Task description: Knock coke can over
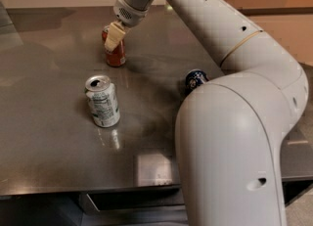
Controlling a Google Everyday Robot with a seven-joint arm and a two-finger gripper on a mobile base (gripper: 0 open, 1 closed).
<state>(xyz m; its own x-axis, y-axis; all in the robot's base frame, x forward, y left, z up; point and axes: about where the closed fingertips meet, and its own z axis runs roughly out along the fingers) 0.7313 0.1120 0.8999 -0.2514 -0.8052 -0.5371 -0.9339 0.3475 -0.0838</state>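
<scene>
Camera view: pincer [113, 37], width impossible to tell, overlaps the top of the upright coke can [116, 56].

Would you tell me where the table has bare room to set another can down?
Bare table lies left of the white and green can and between it and the dark blue can. Crowded at the back: the tool is at the coke can; the arm covers the right.

The claw [113, 38] sits at the top of the upright coke can [116, 57].
</scene>
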